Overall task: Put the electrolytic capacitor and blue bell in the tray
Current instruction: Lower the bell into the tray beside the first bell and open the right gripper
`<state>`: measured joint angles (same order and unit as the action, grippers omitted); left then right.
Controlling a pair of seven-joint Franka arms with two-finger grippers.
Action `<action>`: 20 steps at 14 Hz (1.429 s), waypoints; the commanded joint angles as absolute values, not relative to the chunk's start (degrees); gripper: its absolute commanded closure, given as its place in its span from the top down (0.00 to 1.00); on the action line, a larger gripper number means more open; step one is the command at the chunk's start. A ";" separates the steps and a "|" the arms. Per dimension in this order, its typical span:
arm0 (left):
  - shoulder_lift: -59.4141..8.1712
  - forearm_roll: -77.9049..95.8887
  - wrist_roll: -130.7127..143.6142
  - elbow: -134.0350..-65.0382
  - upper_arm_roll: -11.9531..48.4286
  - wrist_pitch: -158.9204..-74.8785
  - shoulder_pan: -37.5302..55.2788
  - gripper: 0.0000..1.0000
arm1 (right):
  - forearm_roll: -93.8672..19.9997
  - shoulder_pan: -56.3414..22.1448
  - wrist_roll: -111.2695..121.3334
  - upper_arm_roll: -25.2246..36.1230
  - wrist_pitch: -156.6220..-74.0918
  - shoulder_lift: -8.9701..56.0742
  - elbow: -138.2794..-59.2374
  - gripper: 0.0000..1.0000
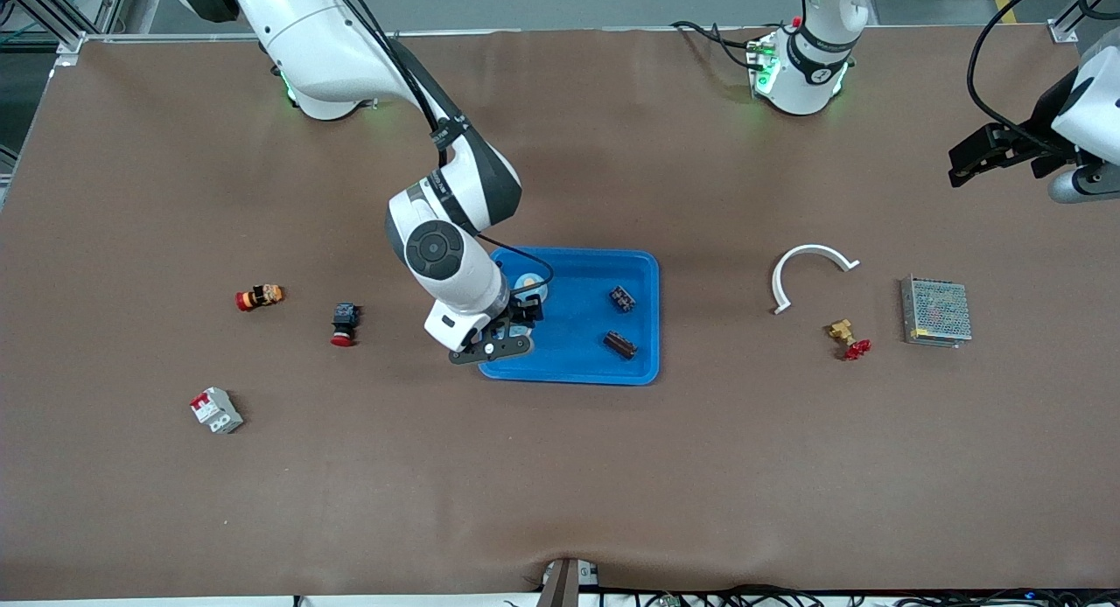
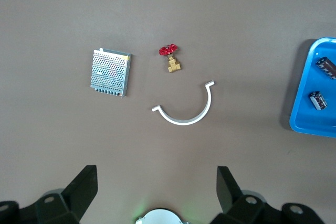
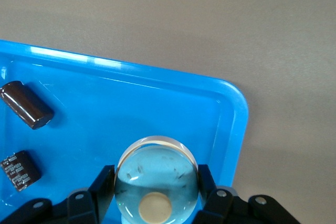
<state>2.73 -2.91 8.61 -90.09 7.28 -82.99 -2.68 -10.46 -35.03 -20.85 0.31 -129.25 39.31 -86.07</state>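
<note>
- Looking like a robotics lab or test cell, not a home or shop.
- Two white robot arm bases [image 1: 801, 65] sitting bolted along the top edge of a big table [image 1: 560, 467] wearing a brown mat; green status lights glowing on them.
- Aluminium framing [image 1: 52, 17] showing at the upper left corner, loose cables [image 1: 787, 596] trailing along the bottom edge.
- Industrial parts lying scattered: circuit breaker [image 1: 216, 410], brass valve [image 1: 849, 338], mesh power supply [image 1: 936, 311].
</note>
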 commanded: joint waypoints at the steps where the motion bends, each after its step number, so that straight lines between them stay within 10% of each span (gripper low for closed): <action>1: 3.96 -1.93 7.21 -91.05 7.12 -83.23 -3.08 1.00 | -9.59 -36.56 -22.59 1.05 -130.08 40.51 -85.52 0.47; 20: 4.22 -1.85 7.21 -91.58 7.29 -82.88 -2.99 1.00 | -6.50 -38.41 -25.31 1.23 -138.51 45.88 -86.13 0.48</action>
<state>2.73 -2.91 8.59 -90.22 7.28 -82.95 -2.69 -7.70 -37.67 -23.72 0.58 -137.62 45.45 -86.30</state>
